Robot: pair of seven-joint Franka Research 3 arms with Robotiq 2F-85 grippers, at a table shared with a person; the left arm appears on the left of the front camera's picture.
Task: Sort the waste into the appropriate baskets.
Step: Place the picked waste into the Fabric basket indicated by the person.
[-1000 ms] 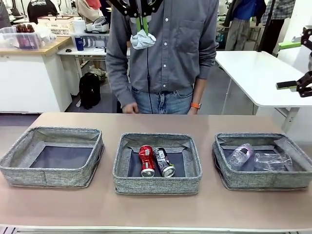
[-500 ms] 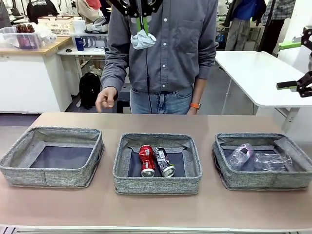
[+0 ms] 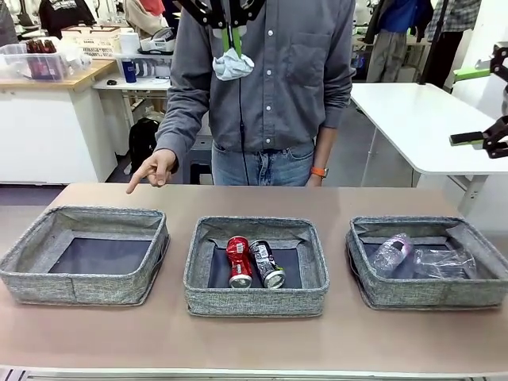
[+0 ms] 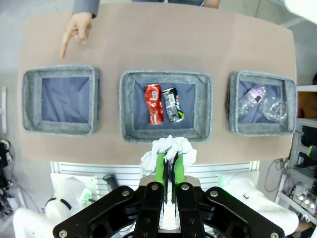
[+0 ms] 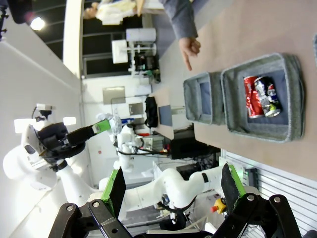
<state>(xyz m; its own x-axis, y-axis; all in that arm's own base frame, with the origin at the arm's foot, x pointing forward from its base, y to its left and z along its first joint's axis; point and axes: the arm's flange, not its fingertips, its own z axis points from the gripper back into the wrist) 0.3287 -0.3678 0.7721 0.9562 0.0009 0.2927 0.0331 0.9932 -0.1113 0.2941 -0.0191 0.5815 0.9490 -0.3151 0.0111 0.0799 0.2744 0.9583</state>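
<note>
High above the table, our left gripper (image 4: 168, 163) pinches the white paper wad (image 4: 168, 148); it looks light, soft and crushable. Our right gripper (image 5: 173, 191) is spread, holding nothing.

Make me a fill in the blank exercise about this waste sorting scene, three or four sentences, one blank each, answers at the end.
1. The left gripper is shut on the paper wad, held high above the ____ basket.
2. The red can and the black-and-silver can lie in the ____ basket.
3. The two clear bottles lie in the basket on the robot's ____.
4. The person's hand points a finger down toward the ____ basket.

Answers: middle; middle; right; left
</note>
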